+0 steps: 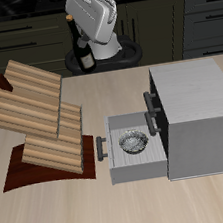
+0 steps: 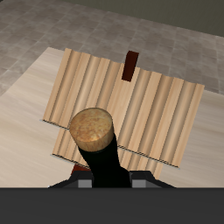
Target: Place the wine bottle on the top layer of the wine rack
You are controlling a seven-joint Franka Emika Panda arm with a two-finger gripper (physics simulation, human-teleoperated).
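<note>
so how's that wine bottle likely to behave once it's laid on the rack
The wine bottle looks rigid, smooth dark glass, so probably slippery and breakable if dropped. Being round and slim, it could roll, though the ribbed tiers of the wine rack should cradle it. The rack's tilt might let it slide lengthwise.

- You see the wine bottle (image 1: 83,53) near-black, with a speckled tan cap (image 2: 93,129).
- Your wine rack (image 1: 40,116) shows light brown ribbed tiers on a dark reddish-brown base (image 1: 21,169).
- The cabinet (image 1: 197,116) is grey; the counter (image 1: 128,207) pale beige.
</note>
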